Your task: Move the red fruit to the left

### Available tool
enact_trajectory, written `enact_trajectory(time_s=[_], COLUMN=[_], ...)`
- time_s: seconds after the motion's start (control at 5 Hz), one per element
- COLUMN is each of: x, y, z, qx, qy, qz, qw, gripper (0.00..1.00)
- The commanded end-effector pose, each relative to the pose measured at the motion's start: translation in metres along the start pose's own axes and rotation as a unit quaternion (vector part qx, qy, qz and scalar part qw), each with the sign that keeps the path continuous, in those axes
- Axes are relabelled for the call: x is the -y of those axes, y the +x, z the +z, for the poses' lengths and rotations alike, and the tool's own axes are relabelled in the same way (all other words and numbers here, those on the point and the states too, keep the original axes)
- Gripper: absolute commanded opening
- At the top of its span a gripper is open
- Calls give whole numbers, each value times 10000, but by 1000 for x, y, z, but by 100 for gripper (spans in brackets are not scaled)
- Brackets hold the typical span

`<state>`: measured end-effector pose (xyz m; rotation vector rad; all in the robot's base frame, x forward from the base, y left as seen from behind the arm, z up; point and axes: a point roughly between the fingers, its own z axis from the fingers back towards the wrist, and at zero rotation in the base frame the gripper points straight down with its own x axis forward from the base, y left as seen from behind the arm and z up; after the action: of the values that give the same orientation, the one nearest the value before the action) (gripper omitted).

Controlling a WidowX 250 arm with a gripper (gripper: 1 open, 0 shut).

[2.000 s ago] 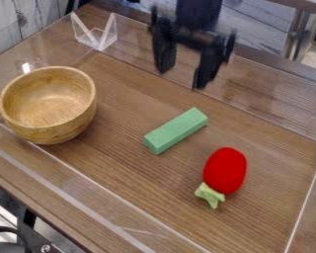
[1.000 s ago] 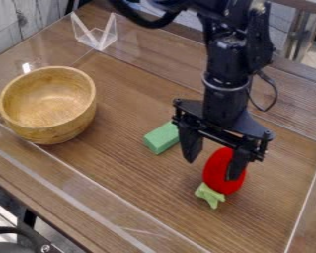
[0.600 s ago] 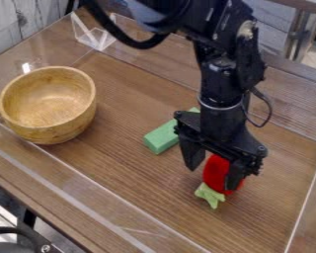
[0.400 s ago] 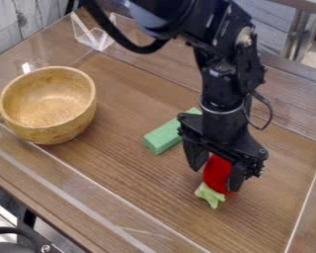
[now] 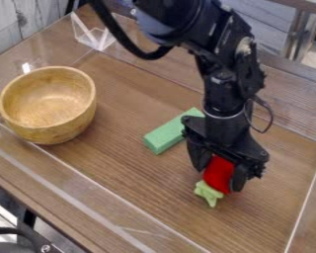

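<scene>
The red fruit [image 5: 221,175], a small toy strawberry with a light green leafy end [image 5: 209,194], lies on the wooden table at the front right. My black gripper [image 5: 224,170] has come straight down over it. Its jaws stand open, one finger on each side of the fruit, and the fingers hide part of the red body. The fruit still rests on the table. A green rectangular block [image 5: 165,133] lies just left of the gripper, partly behind it.
A wooden bowl [image 5: 46,103] sits at the left of the table [image 5: 108,168]. A clear plastic stand [image 5: 92,33] is at the back left. A transparent rim [image 5: 121,215] runs along the table's front edge.
The arm has come in from the back and dropped onto the red fruit; over the last second it sank a little lower around it. The jaws stayed open.
</scene>
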<state>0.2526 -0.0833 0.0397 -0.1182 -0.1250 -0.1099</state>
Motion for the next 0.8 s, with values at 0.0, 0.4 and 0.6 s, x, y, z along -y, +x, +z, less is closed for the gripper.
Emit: enact_trajectory(time_s=[0.0,0.4,0.6], x=[-2,-3,0], y=[10,18,26], z=[12,17,17], qx=[238,320,368], qy=[-35,-2,22], qz=[-11,128,274], qw=[9997,9994,9989], gripper=[100,100,100])
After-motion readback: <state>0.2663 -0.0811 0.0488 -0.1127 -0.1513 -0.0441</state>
